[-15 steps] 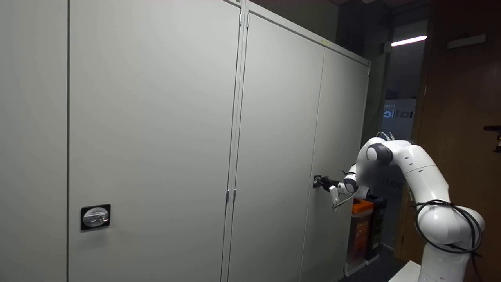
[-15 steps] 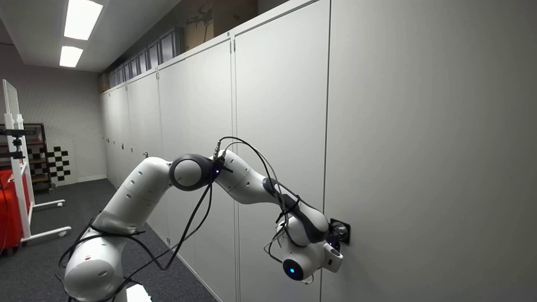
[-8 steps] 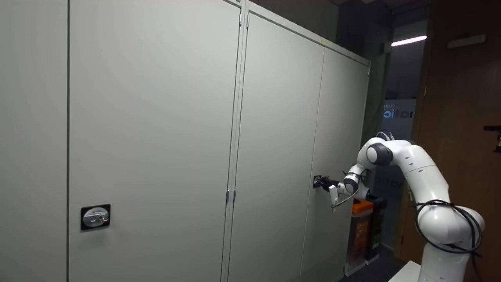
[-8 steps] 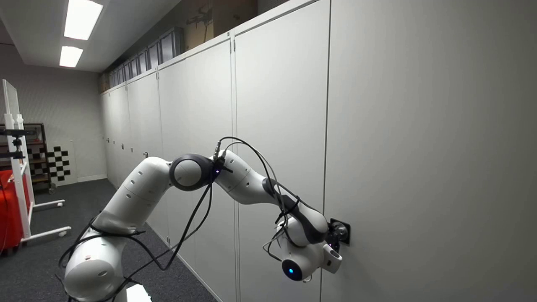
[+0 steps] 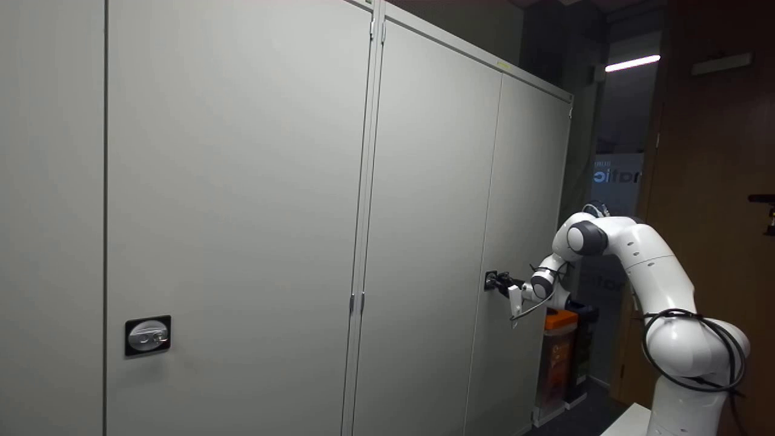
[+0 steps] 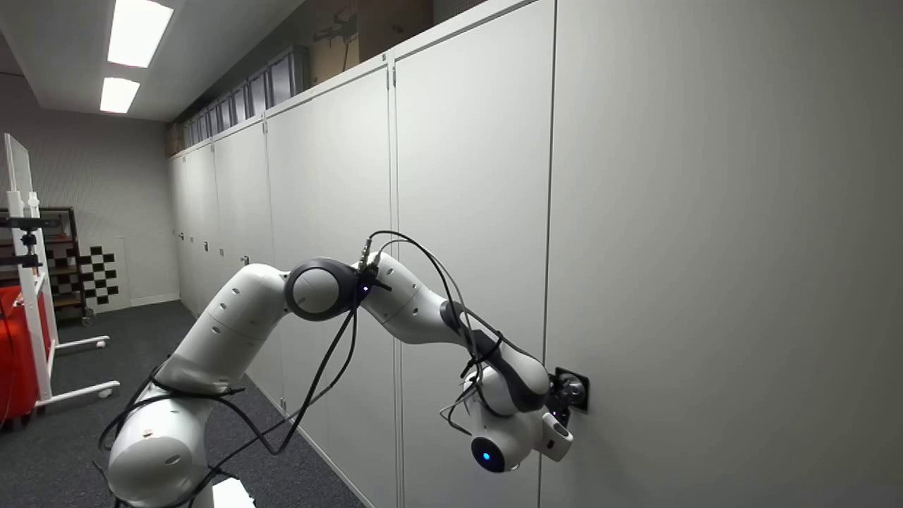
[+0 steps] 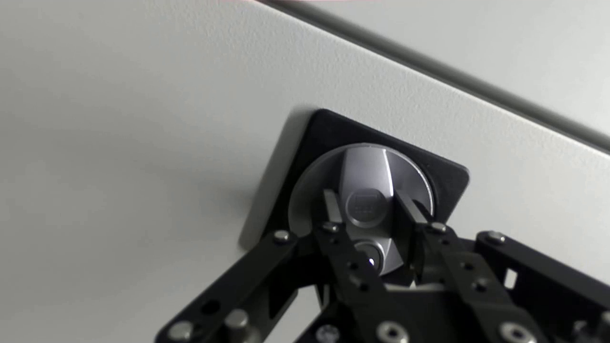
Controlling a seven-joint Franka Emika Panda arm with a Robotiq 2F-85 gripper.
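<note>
1. White jointed arm arches, forearm sloping down to the flat grey door.
2. Black two-fingered gripper pinches the raised silver handle.
3. Handle sits on a square black plate, near the door's seam.

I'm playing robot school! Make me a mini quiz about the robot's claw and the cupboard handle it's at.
1. Pick one: in the wrist view, what sits in the claw?
A) a red cup
B) a silver handle
C) a paintbrush

2. True or false: in an exterior view, a small light on the robot arm glows blue.

3. Fill in the colour: in the wrist view, the flat plate behind the handle is ____.

Key: 1. B. 2. True. 3. Black.
</note>
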